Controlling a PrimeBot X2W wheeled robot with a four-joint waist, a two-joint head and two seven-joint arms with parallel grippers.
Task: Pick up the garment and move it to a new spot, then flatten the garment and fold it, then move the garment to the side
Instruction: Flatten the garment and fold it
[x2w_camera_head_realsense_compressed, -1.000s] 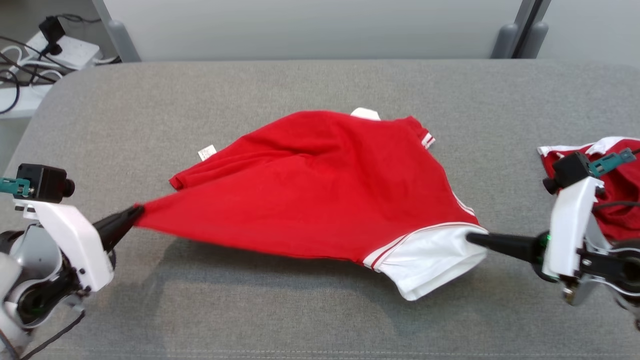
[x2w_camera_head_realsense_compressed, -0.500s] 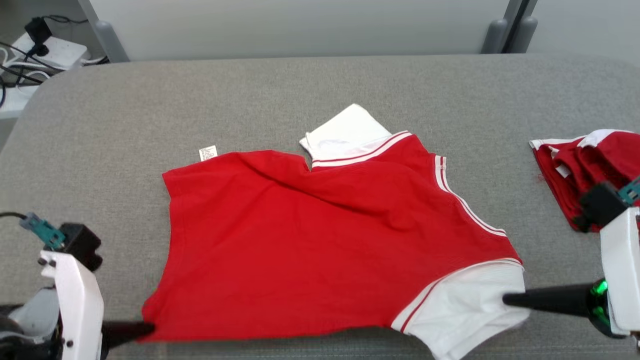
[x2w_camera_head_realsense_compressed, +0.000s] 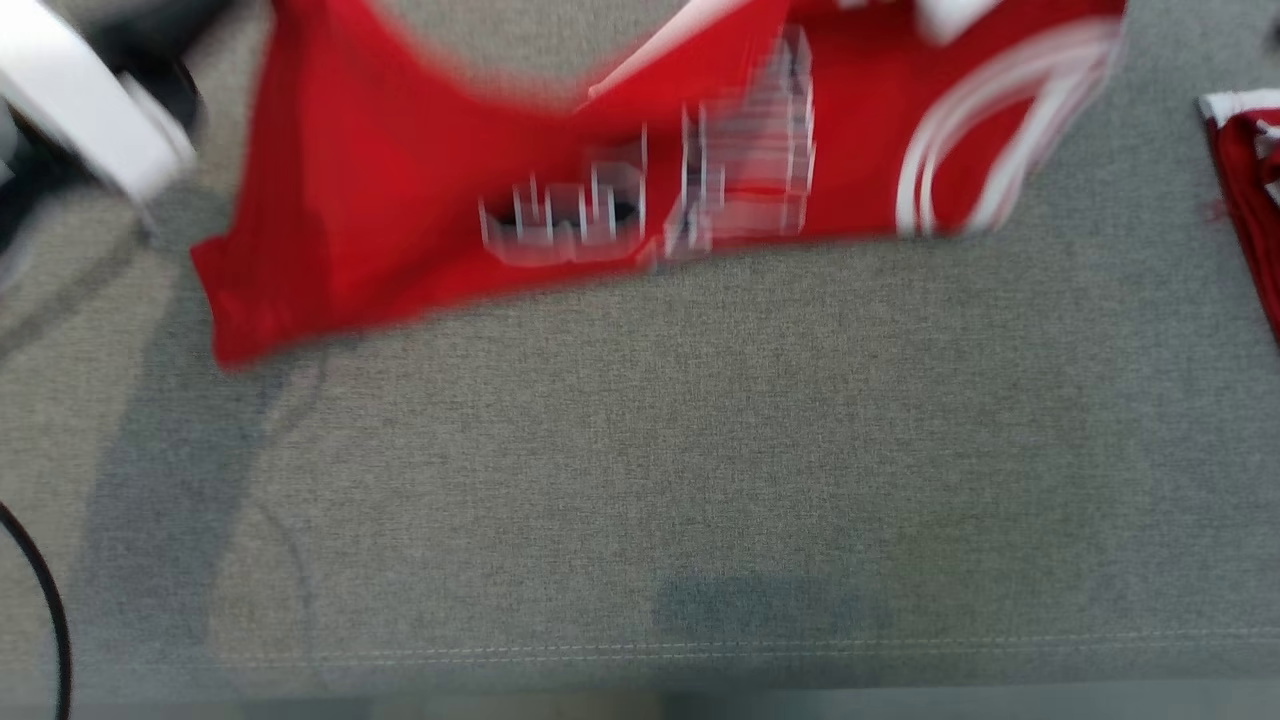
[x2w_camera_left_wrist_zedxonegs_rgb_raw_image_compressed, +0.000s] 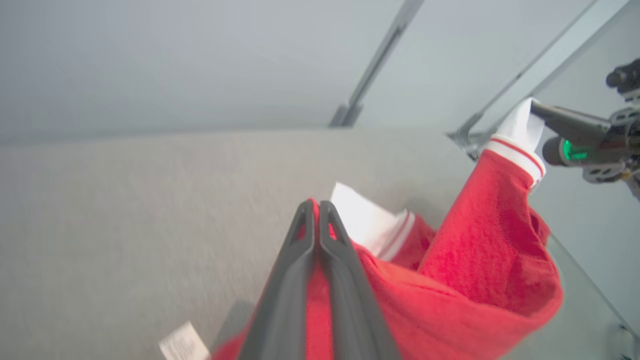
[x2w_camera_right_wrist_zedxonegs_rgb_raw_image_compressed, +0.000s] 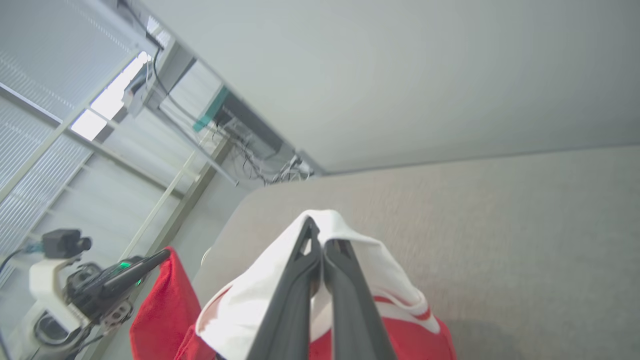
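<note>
red shirt (x2w_camera_head_realsense_compressed: 380, 190) hangs over the grey fabric table (x2w_camera_head_realsense_compressed: 700, 450), left gripper (x2w_camera_left_wrist_zedxonegs_rgb_raw_image_compressed: 316, 207) pinching its red edge, right gripper (x2w_camera_right_wrist_zedxonegs_rgb_raw_image_compressed: 318, 232) pinching its white sleeve. pale wall panels (x2w_camera_right_wrist_zedxonegs_rgb_raw_image_compressed: 425, 65) stand behind; another red garment (x2w_camera_head_realsense_compressed: 1250, 190) lies at the table's right.

The red knit shirt with white sleeves and striped trim (x2w_camera_head_realsense_compressed: 400, 190) hangs lifted, stretched wide and motion-blurred at twelve o'clock.

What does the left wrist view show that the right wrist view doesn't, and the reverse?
Left wrist view, not the right: a white label near the bottom edge. Right wrist view, not the left: window blinds and a tangle of cables beyond the grey table. Both: the red shirt over the grey table, the left gripper shut on red cloth, the right gripper shut on a white sleeve.
</note>
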